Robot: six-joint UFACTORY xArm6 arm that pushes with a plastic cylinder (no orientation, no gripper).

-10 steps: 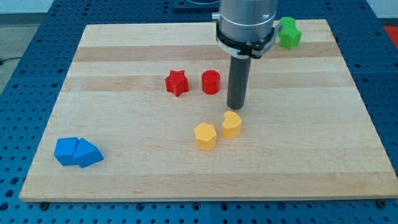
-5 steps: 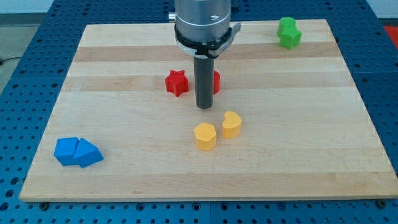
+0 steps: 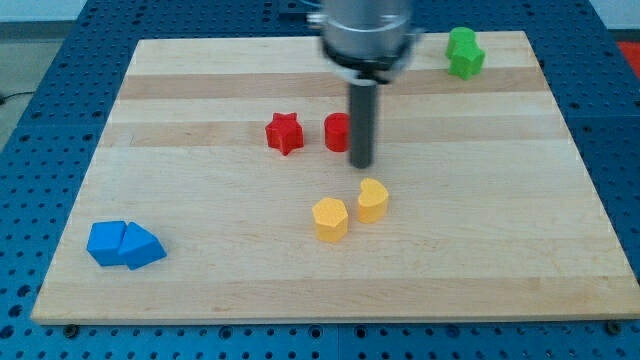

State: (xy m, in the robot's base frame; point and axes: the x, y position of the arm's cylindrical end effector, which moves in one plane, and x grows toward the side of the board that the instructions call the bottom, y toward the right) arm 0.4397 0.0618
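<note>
My tip [image 3: 361, 164] rests on the board just right of and below the red cylinder [image 3: 337, 132], whose right edge the rod hides. A red star [image 3: 284, 133] lies further to the view's left. Below the tip sit a yellow rounded block [image 3: 372, 200] and a yellow hexagonal block [image 3: 330, 218], side by side with a small gap; the tip stands a little above the rounded one without touching it. Whether the rod touches the red cylinder I cannot tell.
Two blue blocks [image 3: 123, 244] lie pressed together near the board's bottom left corner. Two green blocks [image 3: 464, 52] sit together at the top right. The wooden board [image 3: 200, 90] lies on a blue perforated table [image 3: 40, 120].
The rod swung left to in front of the red cylinder, then came back right and slightly up the view. No block has visibly moved.
</note>
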